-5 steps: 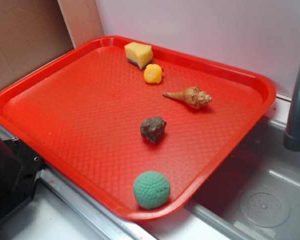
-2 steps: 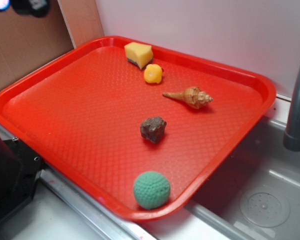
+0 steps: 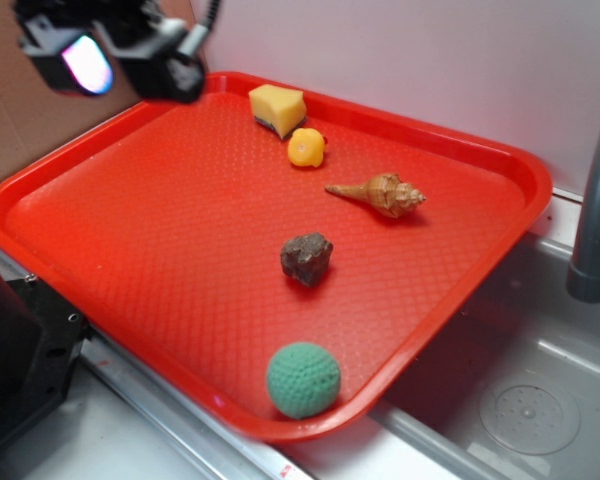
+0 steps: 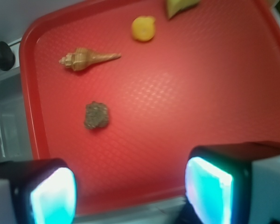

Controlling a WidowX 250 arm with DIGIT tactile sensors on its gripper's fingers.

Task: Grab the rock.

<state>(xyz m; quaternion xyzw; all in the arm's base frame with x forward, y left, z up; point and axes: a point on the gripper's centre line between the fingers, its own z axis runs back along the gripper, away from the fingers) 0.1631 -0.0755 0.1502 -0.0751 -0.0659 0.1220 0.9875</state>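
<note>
The rock [image 3: 306, 259], a small dark brown lumpy stone, lies near the middle of the red tray [image 3: 170, 220]. My gripper [image 3: 130, 68] hovers high over the tray's far left corner, well away from the rock. It stands open and holds nothing. In the wrist view the rock [image 4: 96, 115] lies ahead and to the left of my gripper [image 4: 130, 196], whose glowing pads [image 4: 53, 196] stand wide apart with only the tray's rim [image 4: 32, 116] and floor between them.
A tan spiral shell [image 3: 380, 193] lies behind the rock, and a green knitted ball [image 3: 303, 379] sits at the tray's near edge. At the far edge are a yellow block [image 3: 277, 108] and a small yellow toy [image 3: 306, 147]. A grey faucet [image 3: 595, 220] and sink [image 3: 530, 400] are to the right.
My gripper has come down into view from the top left and moved right, over the tray's far left corner. The rock and other objects have not moved.
</note>
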